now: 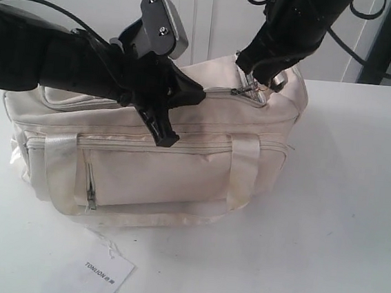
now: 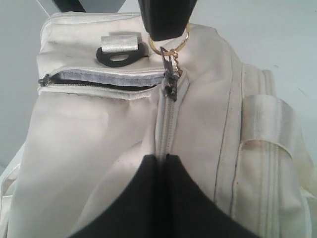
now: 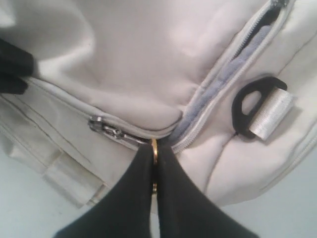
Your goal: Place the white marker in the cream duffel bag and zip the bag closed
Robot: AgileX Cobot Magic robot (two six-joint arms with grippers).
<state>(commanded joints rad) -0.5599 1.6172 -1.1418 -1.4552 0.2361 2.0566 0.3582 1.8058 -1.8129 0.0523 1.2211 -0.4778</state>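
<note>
duffel bag (image 1: 179, 176), cream, toward the table's (image 1: 341, 216) far left corner. right gripper (image 1: 256, 81): clamps the gold zip-pull ring (image 3: 154, 149) at the bag's end. left gripper (image 2: 166, 159): closed, tips pressing the top seam.

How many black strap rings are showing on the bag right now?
1. The black strap ring sits on the end of the cream duffel bag, beside the open zip; another at the far end may be hidden.
</note>
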